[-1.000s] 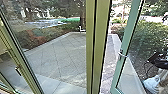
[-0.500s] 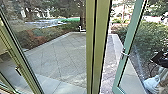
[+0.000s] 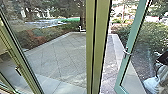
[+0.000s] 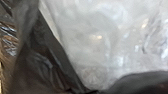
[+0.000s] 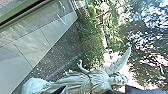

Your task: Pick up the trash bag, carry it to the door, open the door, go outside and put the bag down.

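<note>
A paved yard (image 3: 57,55) spreads beyond the glass. The green-framed door (image 3: 128,42) stands ajar; through its pane show a hedge (image 3: 150,37) and a pale winged statue (image 5: 95,80). The trash bag (image 4: 42,62), dark and crumpled, is close to the left wrist camera. I cannot tell either pincer's opening or hold.

"Did the door (image 3: 131,37) move?"
"It did. It swung wider, a little at a time, and its gap from the post (image 3: 102,35) grew."
"And its handle (image 3: 127,52)?"
"That went along with it, ending farther from the post than before."
"Anything else?"
"The dark thing (image 3: 163,58) beyond the door's frame slid away from the post too, and less of it showed."
</note>
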Tool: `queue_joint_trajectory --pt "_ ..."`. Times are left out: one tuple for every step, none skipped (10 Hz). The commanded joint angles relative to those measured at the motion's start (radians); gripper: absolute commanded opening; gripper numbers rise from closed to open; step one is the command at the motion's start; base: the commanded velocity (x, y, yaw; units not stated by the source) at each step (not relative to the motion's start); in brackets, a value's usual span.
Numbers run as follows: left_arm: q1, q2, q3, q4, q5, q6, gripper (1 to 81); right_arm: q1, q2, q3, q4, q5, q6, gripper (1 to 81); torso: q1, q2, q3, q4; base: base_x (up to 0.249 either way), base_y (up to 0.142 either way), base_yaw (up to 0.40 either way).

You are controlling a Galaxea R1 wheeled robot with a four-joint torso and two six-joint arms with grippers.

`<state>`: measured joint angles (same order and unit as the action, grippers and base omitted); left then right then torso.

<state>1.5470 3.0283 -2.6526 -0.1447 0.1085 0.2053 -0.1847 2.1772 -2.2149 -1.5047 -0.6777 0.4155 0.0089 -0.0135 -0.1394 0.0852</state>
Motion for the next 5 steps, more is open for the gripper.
queue_joint_trajectory --pt "-0.017 0.008 0.006 -0.003 0.082 0.003 1.0 0.181 -0.064 -0.051 -0.037 -0.08 -0.007 81.1 0.0 0.0 0.0 0.0 0.0 0.0 0.0" --pt "-0.017 0.008 0.006 -0.003 0.082 0.005 1.0 0.178 -0.072 -0.048 -0.025 -0.08 -0.009 81.1 0.0 0.0 0.0 0.0 0.0 0.0 0.0" --pt "-0.015 0.008 0.006 -0.003 0.082 0.005 1.0 0.176 -0.078 -0.043 0.01 -0.08 -0.009 81.1 0.0 0.0 0.0 0.0 0.0 0.0 0.0" --pt "-0.017 0.008 0.006 -0.003 0.082 0.006 1.0 0.176 -0.08 -0.043 0.046 -0.08 -0.009 81.1 0.0 0.0 0.0 0.0 0.0 0.0 0.0" --pt "-0.017 0.006 0.006 -0.003 0.082 0.006 1.0 0.176 -0.08 -0.034 0.089 -0.08 -0.009 81.1 0.0 0.0 0.0 0.0 0.0 0.0 0.0"
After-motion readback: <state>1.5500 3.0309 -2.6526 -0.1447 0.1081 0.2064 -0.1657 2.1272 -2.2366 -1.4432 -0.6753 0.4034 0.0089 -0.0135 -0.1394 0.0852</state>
